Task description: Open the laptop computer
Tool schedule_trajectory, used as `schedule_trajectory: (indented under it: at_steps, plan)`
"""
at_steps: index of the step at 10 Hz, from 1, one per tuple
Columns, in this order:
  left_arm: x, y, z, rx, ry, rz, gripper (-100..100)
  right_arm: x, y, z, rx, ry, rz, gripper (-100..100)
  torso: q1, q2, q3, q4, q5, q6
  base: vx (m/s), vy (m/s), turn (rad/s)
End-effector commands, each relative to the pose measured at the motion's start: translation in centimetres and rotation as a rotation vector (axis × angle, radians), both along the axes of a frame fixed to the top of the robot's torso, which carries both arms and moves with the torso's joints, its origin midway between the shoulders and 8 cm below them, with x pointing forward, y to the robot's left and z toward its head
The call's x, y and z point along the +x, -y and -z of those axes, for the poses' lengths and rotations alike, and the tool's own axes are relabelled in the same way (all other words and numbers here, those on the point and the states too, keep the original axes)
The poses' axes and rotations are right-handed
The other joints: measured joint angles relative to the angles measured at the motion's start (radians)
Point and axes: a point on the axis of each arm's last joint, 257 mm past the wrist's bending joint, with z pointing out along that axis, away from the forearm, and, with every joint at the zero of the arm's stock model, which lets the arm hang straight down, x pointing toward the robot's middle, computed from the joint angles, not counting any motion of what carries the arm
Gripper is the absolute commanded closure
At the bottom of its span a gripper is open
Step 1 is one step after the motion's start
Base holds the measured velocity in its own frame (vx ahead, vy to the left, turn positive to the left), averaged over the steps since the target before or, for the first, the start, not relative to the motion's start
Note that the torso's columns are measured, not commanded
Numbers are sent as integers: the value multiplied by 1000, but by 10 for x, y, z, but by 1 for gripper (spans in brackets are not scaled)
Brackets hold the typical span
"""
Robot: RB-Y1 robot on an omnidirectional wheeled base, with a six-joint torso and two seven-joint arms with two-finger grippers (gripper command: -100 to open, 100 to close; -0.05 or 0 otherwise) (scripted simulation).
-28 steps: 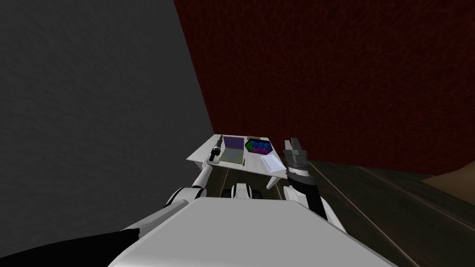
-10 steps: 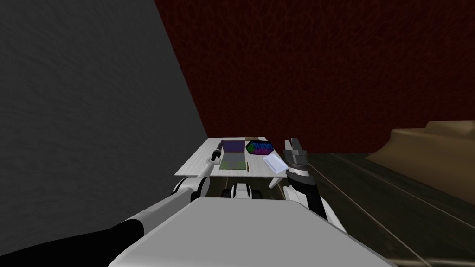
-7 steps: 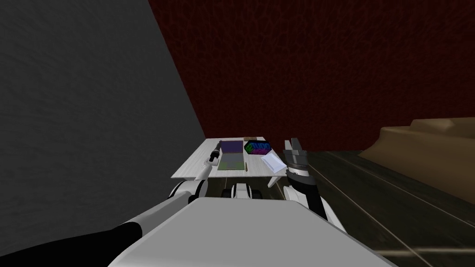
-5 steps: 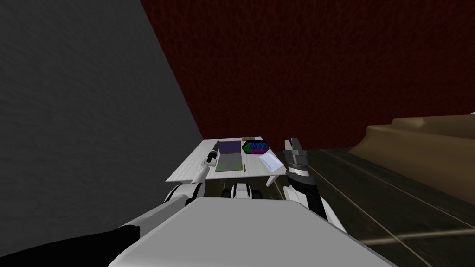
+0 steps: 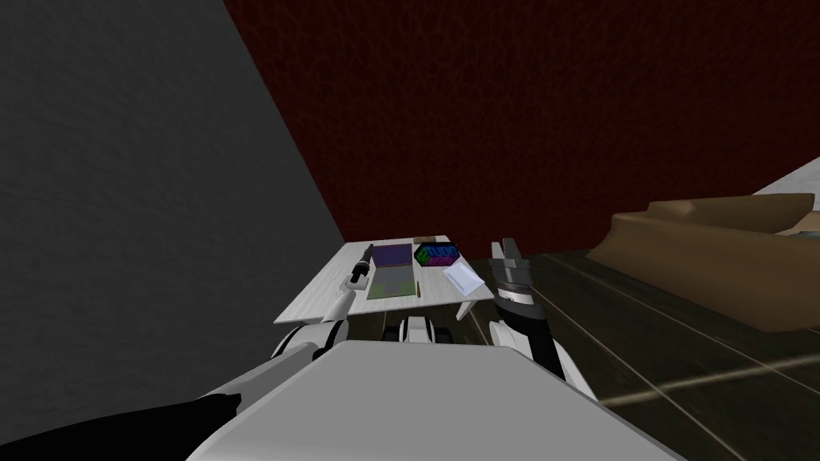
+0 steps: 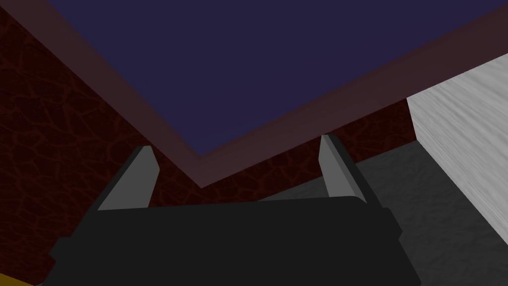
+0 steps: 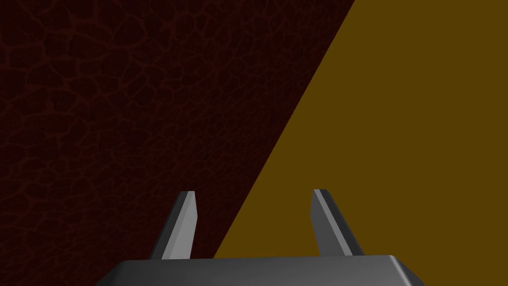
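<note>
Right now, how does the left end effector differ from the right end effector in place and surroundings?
The left end effector reaches over the desk beside the laptop; the right end effector is held up at the desk's right. A corner of the laptop's purple screen shows between the left end effector's fingers; nothing lies between the right end effector's. Both are open and hold nothing.

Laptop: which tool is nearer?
Left. The left tool is at the laptop's left edge; the right tool is raised off to its right, well apart.
</note>
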Motion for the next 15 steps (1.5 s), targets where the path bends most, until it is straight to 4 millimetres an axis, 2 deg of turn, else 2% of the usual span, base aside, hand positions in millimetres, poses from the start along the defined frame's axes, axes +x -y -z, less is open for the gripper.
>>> schedule_trajectory:
  at_steps: [1,4,5,9,10,13,14,15]
  plan:
    - [-13,-30,-2,2,-2,-38,-100,0,0,0,0,0,0,0,-1,-1,0,0,0,0,26,-27,-178]
    - [-12,-29,-1,2,-3,-37,-100,0,0,0,0,0,0,0,0,0,0,0,0,0,10,-9,-8]
    - [-2,-4,0,-2,-1,-8,100,0,0,0,0,0,0,0,0,0,0,0,0,0,-20,28,214]
    - [19,49,4,-4,-2,55,100,0,0,0,0,0,0,0,3,0,0,-3,2,-3,-29,38,188]
    - [19,49,4,-4,-2,55,100,0,0,0,0,0,0,0,2,-1,-1,-3,2,-3,-20,16,47]
    - [31,91,4,0,-1,105,100,0,0,0,0,0,0,0,1,-4,-3,-3,1,0,-24,28,134]
    - [31,91,4,0,-1,105,100,0,0,0,0,0,0,0,2,-4,-3,-4,2,-1,-13,18,32]
    - [35,106,3,3,0,123,100,0,0,0,0,0,0,0,1,-4,-2,-3,1,0,-10,22,173]
